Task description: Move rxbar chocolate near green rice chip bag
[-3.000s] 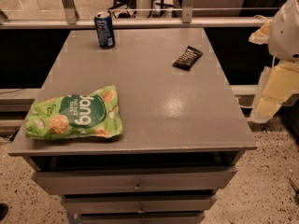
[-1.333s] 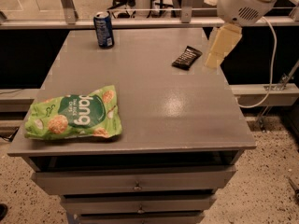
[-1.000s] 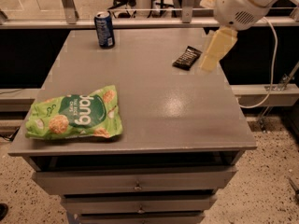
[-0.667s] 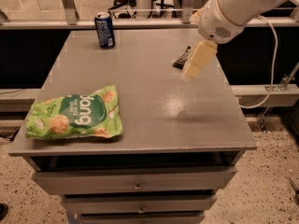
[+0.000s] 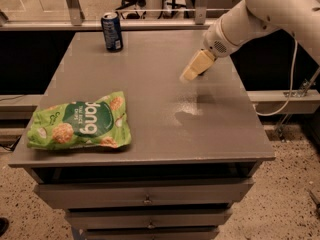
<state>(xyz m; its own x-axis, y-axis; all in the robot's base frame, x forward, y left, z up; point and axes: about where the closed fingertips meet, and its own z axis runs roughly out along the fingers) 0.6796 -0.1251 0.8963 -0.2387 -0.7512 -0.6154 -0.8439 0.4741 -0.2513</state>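
Observation:
The green rice chip bag (image 5: 80, 121) lies flat on the front left of the grey table (image 5: 160, 134). My gripper (image 5: 192, 68) hangs from the white arm (image 5: 260, 14), which reaches in from the upper right. The gripper is low over the right back part of the table top, far to the right of the bag. The rxbar chocolate does not show; the gripper and wrist cover the spot where it lay.
A blue soda can (image 5: 112, 31) stands upright at the back left of the table. Drawers (image 5: 145, 196) sit under the table top. A rail and metal posts (image 5: 75, 4) run behind the table. A cable (image 5: 292, 79) hangs at the right.
The arm has swung in from the right and moved down and left over the table. The black bar, seen earlier at the right back, is now covered by the gripper.

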